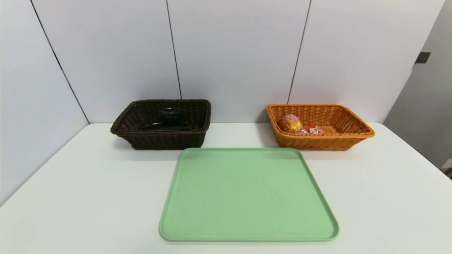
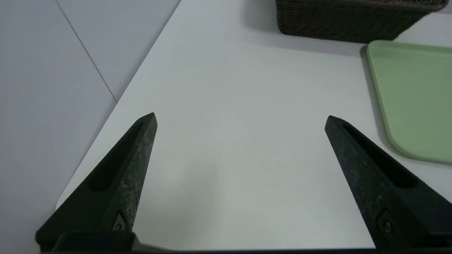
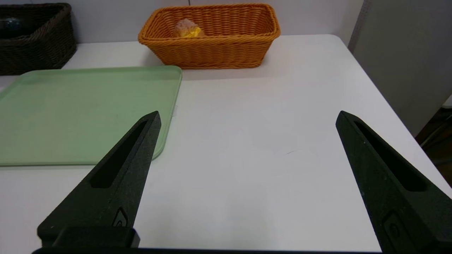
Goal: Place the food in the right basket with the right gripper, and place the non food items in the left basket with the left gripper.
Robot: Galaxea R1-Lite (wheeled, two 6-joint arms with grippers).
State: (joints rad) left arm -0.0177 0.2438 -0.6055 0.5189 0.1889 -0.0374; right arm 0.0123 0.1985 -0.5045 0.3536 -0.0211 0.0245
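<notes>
The orange right basket at the back right holds the golden-brown bun and the red drink carton; the bun also shows in the basket in the right wrist view. The dark brown left basket at the back left holds the glass cup and a long black pouch. No pen shows. Neither arm appears in the head view. My left gripper hangs open over bare table near the left front edge. My right gripper hangs open over bare table right of the tray.
A green tray lies in the middle of the white table with nothing on it. A grey wall stands behind the baskets. The table's right edge drops off beside the right gripper.
</notes>
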